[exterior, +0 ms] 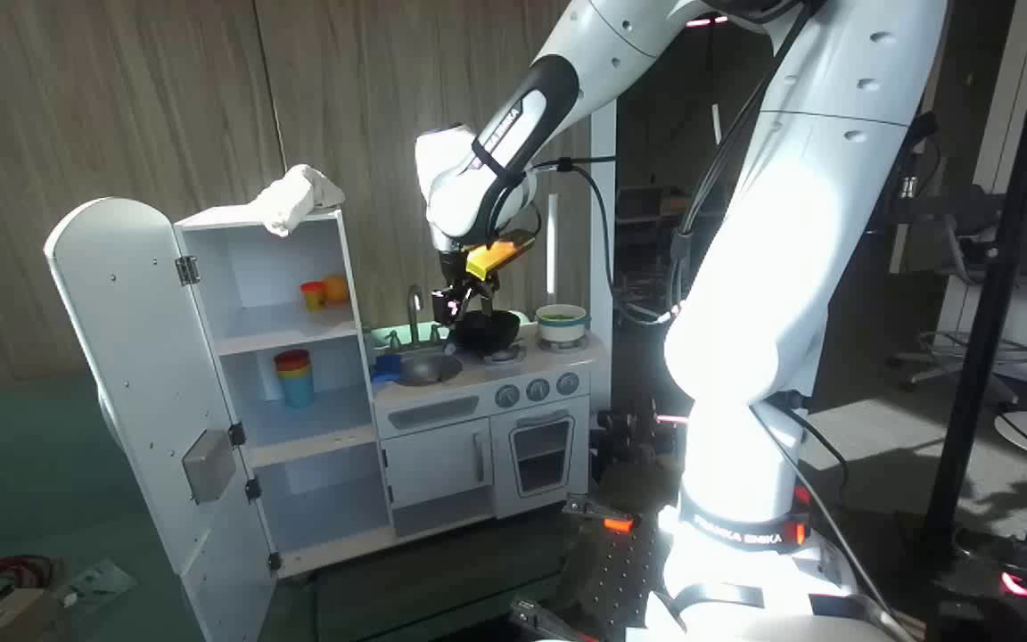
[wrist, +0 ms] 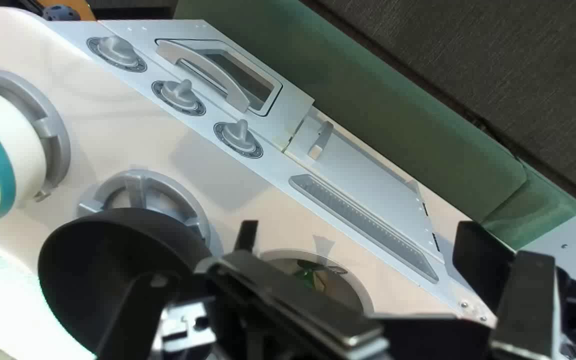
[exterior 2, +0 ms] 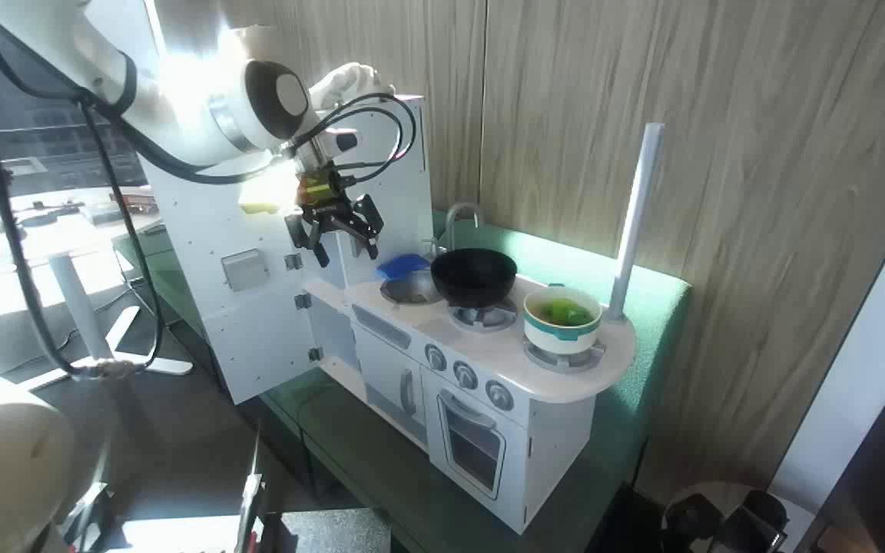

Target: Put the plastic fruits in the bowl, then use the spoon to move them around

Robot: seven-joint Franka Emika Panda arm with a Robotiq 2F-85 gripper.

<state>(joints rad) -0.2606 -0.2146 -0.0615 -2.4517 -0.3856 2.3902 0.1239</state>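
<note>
Your hand [exterior 2: 347,256] is empty, fingers [wrist: 483,265] spread, hanging higher than the worktop [exterior 2: 488,349] & apart from the black bowl [exterior 2: 473,276], which sits at the burner [exterior 2: 482,317] btwn the sink [exterior 2: 412,290] & the white-teal pot [exterior 2: 550,338] w/ a green item [exterior 2: 565,311] inside, while a blue item [exterior 2: 402,266] lies by the sink's rim.
</note>
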